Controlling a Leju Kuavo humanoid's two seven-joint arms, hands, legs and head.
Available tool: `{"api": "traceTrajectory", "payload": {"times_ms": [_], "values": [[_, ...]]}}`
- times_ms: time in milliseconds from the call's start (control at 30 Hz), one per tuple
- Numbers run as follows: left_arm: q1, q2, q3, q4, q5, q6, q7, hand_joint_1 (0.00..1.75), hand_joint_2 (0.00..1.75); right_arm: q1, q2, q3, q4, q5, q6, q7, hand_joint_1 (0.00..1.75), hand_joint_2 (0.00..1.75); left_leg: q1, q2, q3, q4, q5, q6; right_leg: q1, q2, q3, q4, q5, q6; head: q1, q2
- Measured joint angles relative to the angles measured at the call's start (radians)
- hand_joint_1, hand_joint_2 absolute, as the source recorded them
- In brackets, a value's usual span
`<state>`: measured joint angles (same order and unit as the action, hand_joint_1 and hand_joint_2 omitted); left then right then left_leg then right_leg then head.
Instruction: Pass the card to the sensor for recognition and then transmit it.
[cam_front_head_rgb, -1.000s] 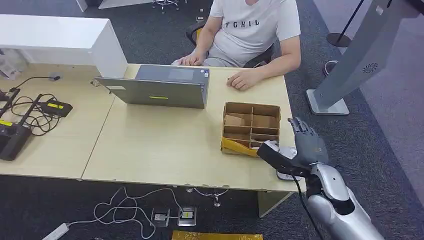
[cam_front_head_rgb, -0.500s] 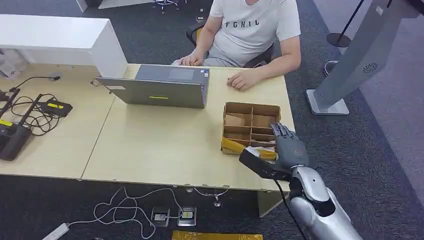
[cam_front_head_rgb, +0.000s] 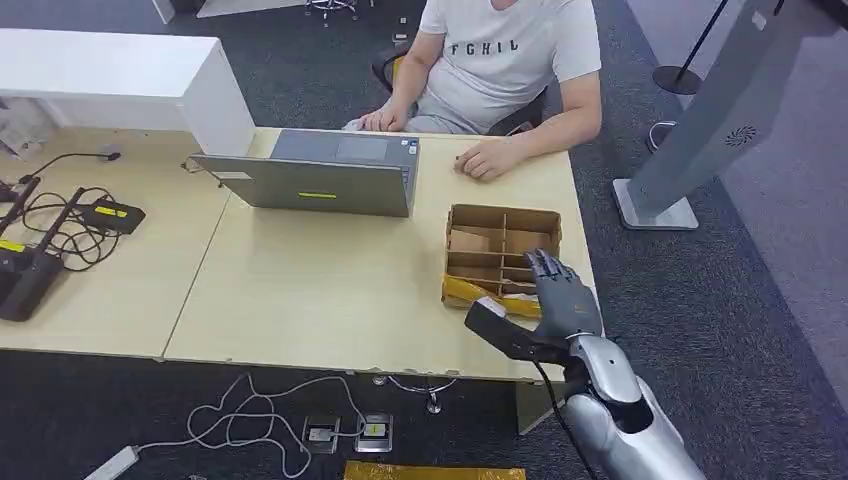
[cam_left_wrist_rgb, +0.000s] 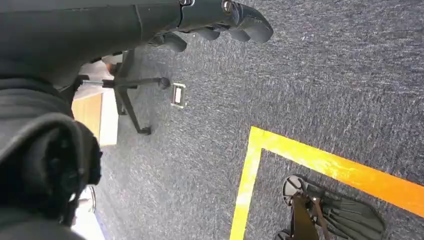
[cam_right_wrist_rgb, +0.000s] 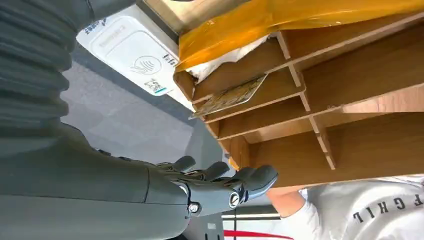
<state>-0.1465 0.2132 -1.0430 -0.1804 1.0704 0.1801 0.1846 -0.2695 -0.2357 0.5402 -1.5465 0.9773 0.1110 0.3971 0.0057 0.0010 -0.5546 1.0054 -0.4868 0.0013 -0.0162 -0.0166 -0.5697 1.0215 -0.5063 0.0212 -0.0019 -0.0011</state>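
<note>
Pale wood-grain laminate covers the desk (cam_front_head_rgb: 320, 290), and the divided wooden tray (cam_front_head_rgb: 500, 255) sits toward its 4 o'clock corner, close to the right edge. The card (cam_right_wrist_rgb: 231, 96) lies tilted in one of the tray's compartments nearest the robot, one end poking past the tray's rim, with a crumpled white wrapper just beside it under yellow film (cam_right_wrist_rgb: 280, 20). The white card sensor (cam_right_wrist_rgb: 131, 55) lies just outside that same end of the tray, near the desk's front right corner.

The right hand (cam_front_head_rgb: 560, 292) hovers over the tray's near right part, fingers spread and straight, thumb held out to the side, holding nothing; in the right wrist view its fingertips (cam_right_wrist_rgb: 260, 177) stand apart from the tray. From the tray toward 9 o'clock the desk surface lies bare up to the grey laptop (cam_front_head_rgb: 320, 180) at 12 o'clock. A person (cam_front_head_rgb: 500, 60) sits at the far edge, one hand (cam_front_head_rgb: 485, 160) resting on the desk just beyond the tray.

The left hand (cam_left_wrist_rgb: 215, 22) hangs over grey carpet (cam_left_wrist_rgb: 300, 75) with a yellow floor line (cam_left_wrist_rgb: 320, 165), fingers loosely curled, nothing in them.
</note>
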Motion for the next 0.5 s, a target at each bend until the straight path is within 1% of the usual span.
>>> {"api": "traceTrajectory", "payload": {"times_ms": [233,500], "values": [[0.000,-0.002,0.000,0.000,0.003,0.005,0.000,0.00,0.00,-0.004,0.014,0.003,0.018,0.019,-0.016,-0.014,0.00,1.75,0.000,0.000,0.000,0.000,0.000,0.000,0.000,0.000,0.000,0.000,0.000,0.000,0.000,0.000],[0.000,-0.002,-0.001,0.000,0.002,-0.002,0.000,0.00,0.00,-0.040,0.038,0.004,0.097,0.040,-0.080,-0.045,0.00,1.75,0.000,0.000,0.000,0.000,0.000,0.000,0.000,0.000,0.000,0.000,0.000,0.000,0.000,0.000]]}}
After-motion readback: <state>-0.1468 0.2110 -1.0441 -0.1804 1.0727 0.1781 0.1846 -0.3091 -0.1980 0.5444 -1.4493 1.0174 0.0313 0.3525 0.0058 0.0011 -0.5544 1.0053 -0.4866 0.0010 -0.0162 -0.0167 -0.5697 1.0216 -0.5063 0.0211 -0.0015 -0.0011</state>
